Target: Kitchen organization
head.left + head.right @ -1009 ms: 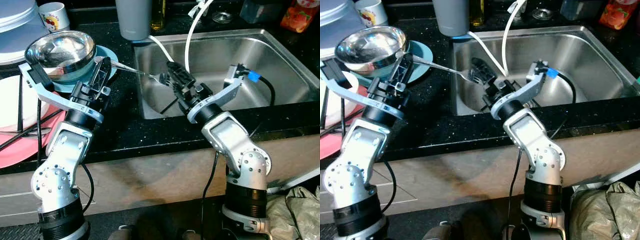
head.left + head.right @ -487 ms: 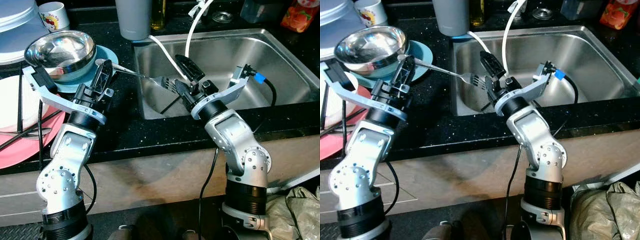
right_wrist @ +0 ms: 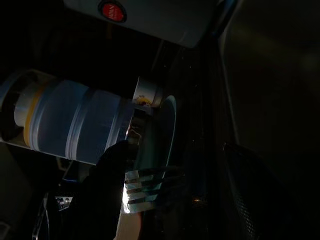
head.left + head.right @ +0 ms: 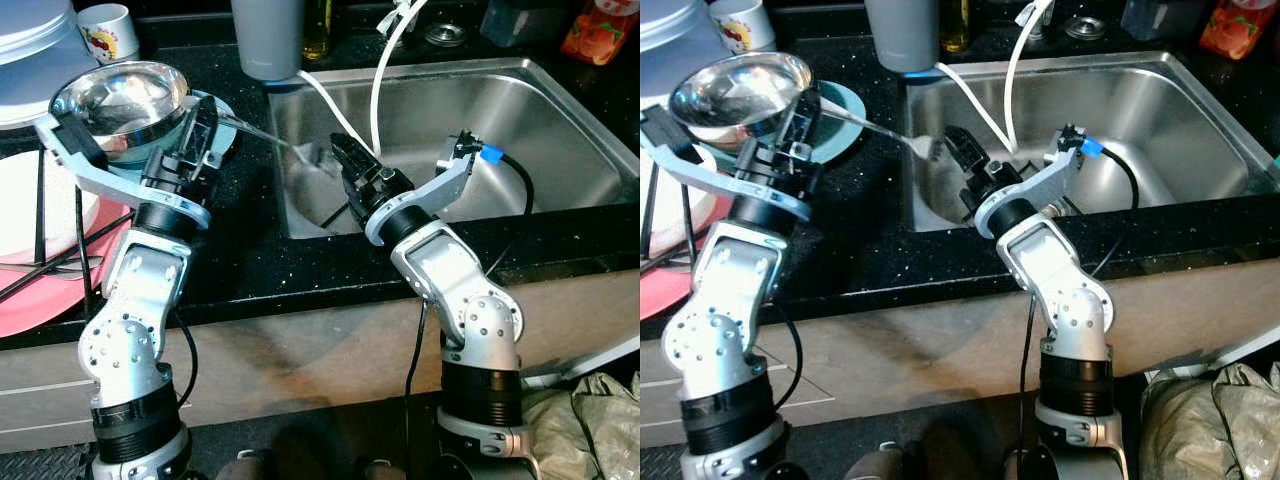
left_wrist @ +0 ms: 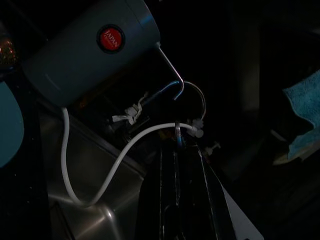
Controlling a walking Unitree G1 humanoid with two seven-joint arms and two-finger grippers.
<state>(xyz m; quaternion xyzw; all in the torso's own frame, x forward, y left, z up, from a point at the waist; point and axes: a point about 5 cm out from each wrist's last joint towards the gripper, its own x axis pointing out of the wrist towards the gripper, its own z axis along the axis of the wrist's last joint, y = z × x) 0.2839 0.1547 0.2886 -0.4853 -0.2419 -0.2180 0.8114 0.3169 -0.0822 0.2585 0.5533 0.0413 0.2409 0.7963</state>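
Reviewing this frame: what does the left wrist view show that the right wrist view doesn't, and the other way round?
Particular to the left wrist view: the left gripper, a white hose curving into the sink, and a teal cloth. Particular to the right wrist view: the fork tines between the open right gripper fingers, a mug and stacked lids. Shared: the grey container with its red badge, and the teal plate.
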